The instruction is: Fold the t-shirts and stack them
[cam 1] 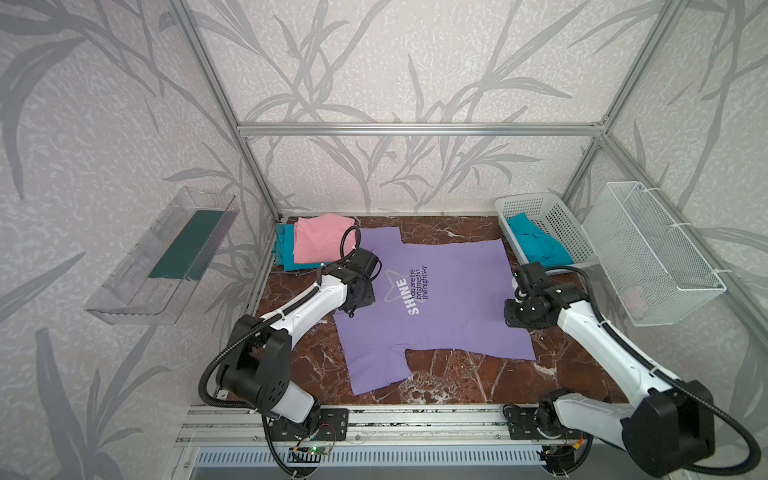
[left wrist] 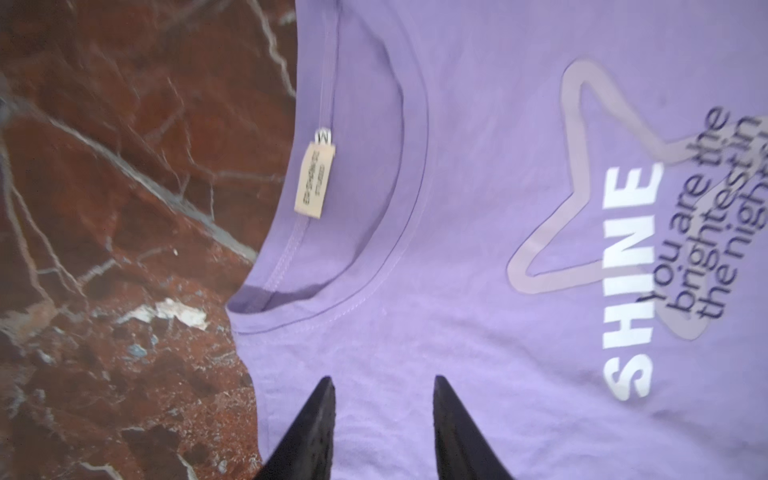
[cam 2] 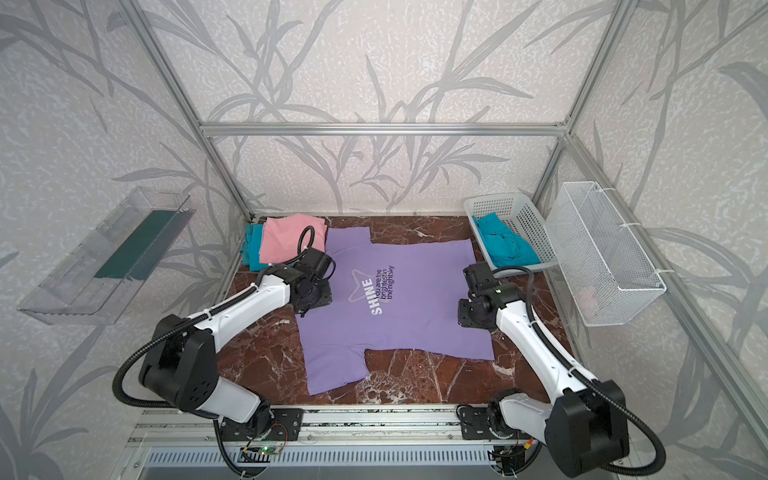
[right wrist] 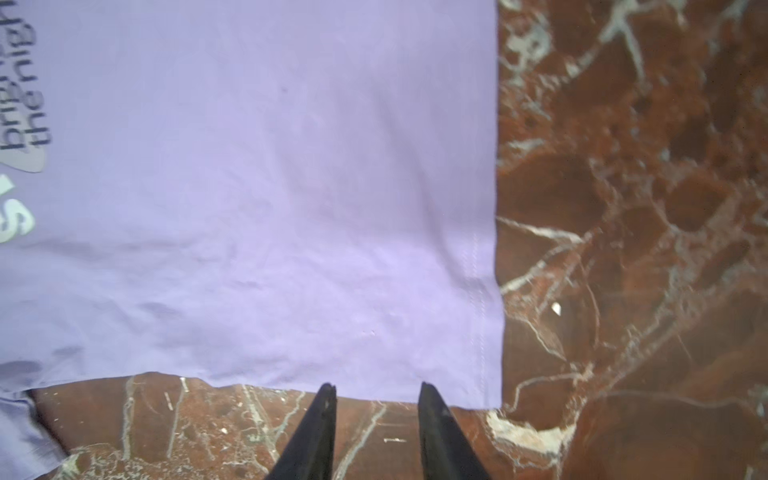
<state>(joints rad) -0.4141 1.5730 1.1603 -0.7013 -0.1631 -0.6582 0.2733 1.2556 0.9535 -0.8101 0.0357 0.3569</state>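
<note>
Your left tool (left wrist: 383, 379) and right tool (right wrist: 378, 385) gape empty at the unfolded purple shirt (cam 1: 457, 307); the pink shirt (cam 1: 320, 241) is stacked, and a teal shirt (cam 1: 538, 245) waits in the basket (cam 1: 552, 216).

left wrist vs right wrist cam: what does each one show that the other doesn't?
Only left wrist: the neckline with its tan label, plus the full SHINE print and its star outline. Only right wrist: the stitched hem corner of the shirt; just a sliver of the lettering shows at the frame edge. Both: the lavender t-shirt lying flat on the red marble tabletop, and each arm's own gripper, left gripper and right gripper, jaws apart with nothing between them.
</note>
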